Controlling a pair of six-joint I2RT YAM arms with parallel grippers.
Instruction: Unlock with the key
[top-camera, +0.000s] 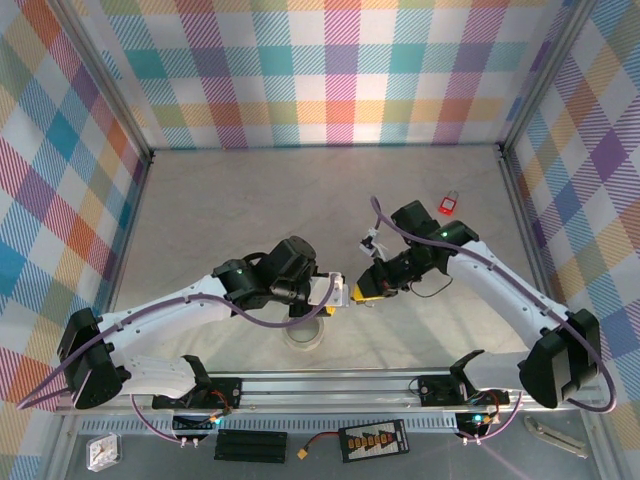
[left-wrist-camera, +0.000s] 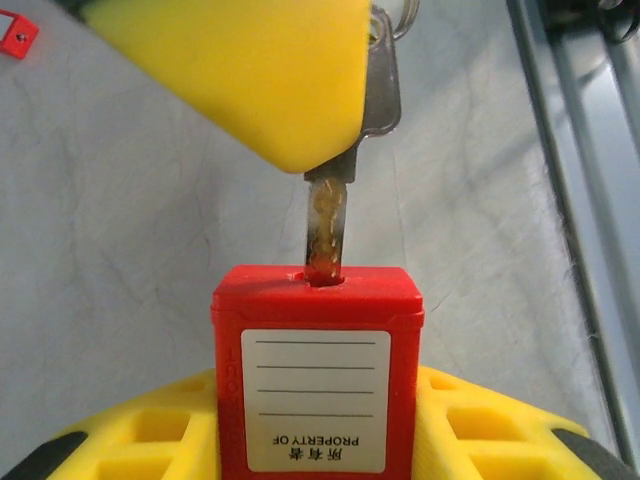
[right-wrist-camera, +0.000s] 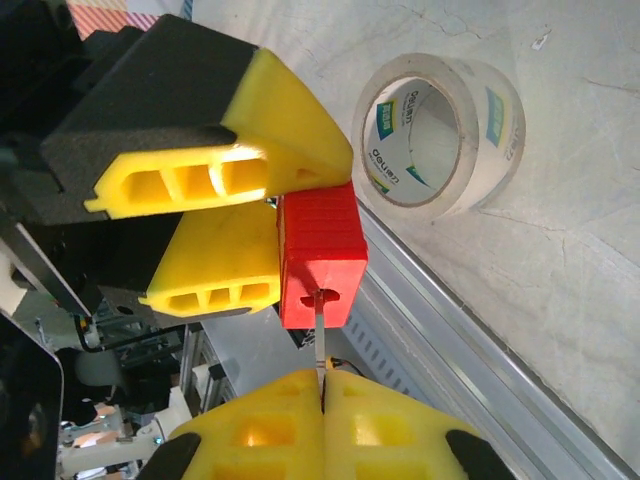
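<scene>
A red padlock (left-wrist-camera: 318, 370) with a white label stands clamped between the yellow fingers of my left gripper (left-wrist-camera: 318, 425), keyhole facing away from the wrist. The silver key (left-wrist-camera: 328, 225) has its blade tip in the keyhole. My right gripper (right-wrist-camera: 323, 385) is shut on the key's head, its yellow pads pressed together around it. In the right wrist view the padlock (right-wrist-camera: 318, 255) sits just beyond the key (right-wrist-camera: 321, 335), with the left gripper's fingers (right-wrist-camera: 215, 270) on it. From above, the left gripper (top-camera: 340, 292) and the right gripper (top-camera: 368, 287) meet over the near middle of the table.
A roll of clear tape (top-camera: 305, 330) lies just below the meeting grippers, near the front rail (top-camera: 330, 385). A second small red padlock (top-camera: 449, 205) lies at the far right of the table. Plaid walls close in the left, back and right sides.
</scene>
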